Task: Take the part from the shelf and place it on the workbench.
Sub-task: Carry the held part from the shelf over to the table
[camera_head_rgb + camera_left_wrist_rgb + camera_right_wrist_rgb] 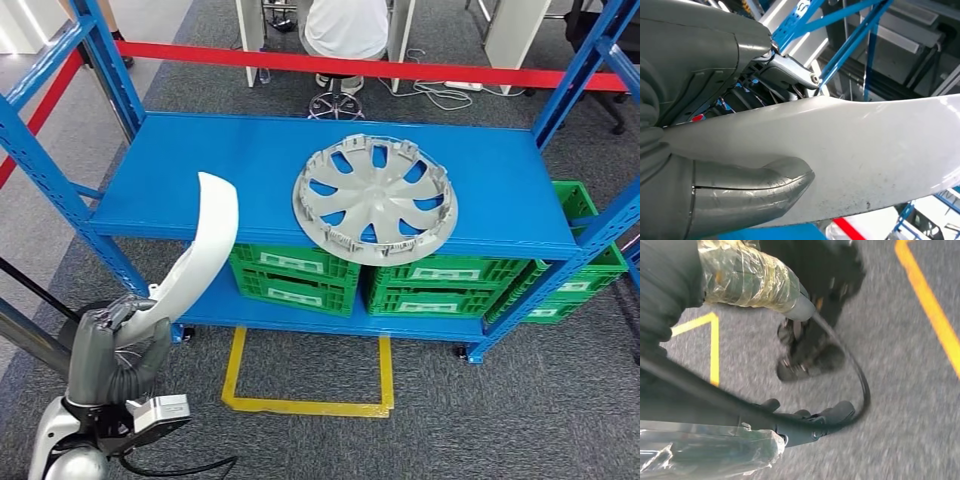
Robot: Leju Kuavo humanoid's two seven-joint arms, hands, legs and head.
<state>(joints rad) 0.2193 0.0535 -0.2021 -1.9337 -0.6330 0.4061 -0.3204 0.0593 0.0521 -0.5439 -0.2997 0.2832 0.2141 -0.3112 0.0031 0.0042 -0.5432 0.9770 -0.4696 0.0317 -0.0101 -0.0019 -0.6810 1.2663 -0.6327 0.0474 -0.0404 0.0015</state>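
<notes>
The left hand (121,345), low in the frame's left corner, is clamped round the base of the curved white part (204,245), whose long axis rises up-right toward the blue shelf (226,180), while the right hand (802,420) hangs over the floor, fingers apart, holding nothing.
</notes>
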